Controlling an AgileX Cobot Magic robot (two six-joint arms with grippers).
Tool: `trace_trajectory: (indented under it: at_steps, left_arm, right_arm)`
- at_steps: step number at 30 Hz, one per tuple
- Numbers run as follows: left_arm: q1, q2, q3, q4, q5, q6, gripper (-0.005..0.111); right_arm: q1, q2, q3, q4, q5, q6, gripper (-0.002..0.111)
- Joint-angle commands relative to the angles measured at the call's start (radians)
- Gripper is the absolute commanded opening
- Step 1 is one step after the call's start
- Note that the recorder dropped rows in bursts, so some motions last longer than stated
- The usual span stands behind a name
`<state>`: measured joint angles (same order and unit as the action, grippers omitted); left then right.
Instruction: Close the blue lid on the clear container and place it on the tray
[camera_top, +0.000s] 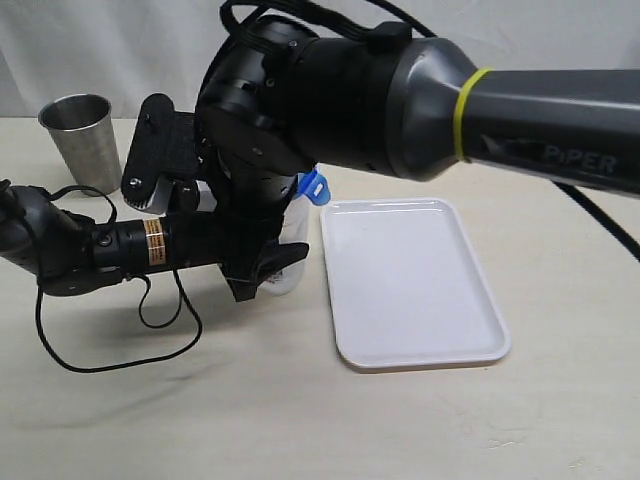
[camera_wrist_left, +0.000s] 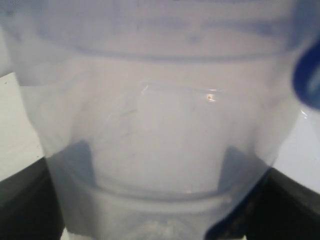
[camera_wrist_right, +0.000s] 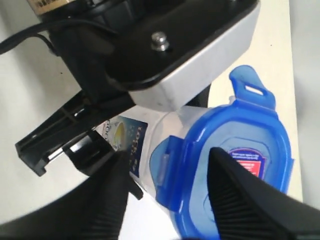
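The clear container (camera_top: 288, 283) stands on the table just left of the tray (camera_top: 440, 330), and my left gripper (camera_top: 272, 268) is shut on its lower body. Seen from the left wrist, the container (camera_wrist_left: 160, 120) fills the picture between the dark fingers (camera_wrist_left: 25, 205). The blue lid (camera_wrist_right: 240, 150) sits on top of the container (camera_wrist_right: 165, 125). One side flap (camera_wrist_right: 167, 162) is folded down and the far flap (camera_wrist_right: 252, 87) sticks out. My right gripper (camera_wrist_right: 170, 200) hovers open over the lid, one finger above its top and the other beside the container. In the exterior view only a lid flap (camera_top: 313, 187) shows.
A tapered steel cup (camera_top: 82, 140) stands at the back left. A black cable (camera_top: 120, 345) loops on the table in front of the left arm. The right arm's thick wrist (camera_top: 300, 100) hangs over the container and hides most of it.
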<state>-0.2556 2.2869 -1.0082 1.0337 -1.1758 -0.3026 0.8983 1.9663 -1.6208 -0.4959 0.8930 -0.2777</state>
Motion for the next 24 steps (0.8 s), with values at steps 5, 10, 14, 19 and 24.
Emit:
trace_trajectory:
  at_steps: [5,10,14,19,24]
  left_arm:
    - [0.0,-0.001,0.005,0.048,-0.035,0.012,0.0]
    - [0.0,-0.001,0.005,0.046,-0.029,0.012,0.0]
    - [0.0,-0.001,0.005,0.046,-0.032,0.014,0.0]
    - [0.0,-0.001,0.005,0.046,-0.032,0.014,0.0]
    - [0.0,-0.001,0.005,0.041,-0.032,0.013,0.0]
  right_arm:
    - [-0.018,-0.117,0.028,0.129,-0.017,0.093,0.047]
    - [-0.075,-0.206,0.028,0.197,-0.037,0.158,0.046]
    - [-0.15,-0.257,0.028,0.37,-0.031,0.158,0.046]
    - [-0.295,-0.255,0.031,0.762,0.057,0.149,0.046]
    - [-0.404,-0.193,0.061,1.121,0.144,0.02,0.046]
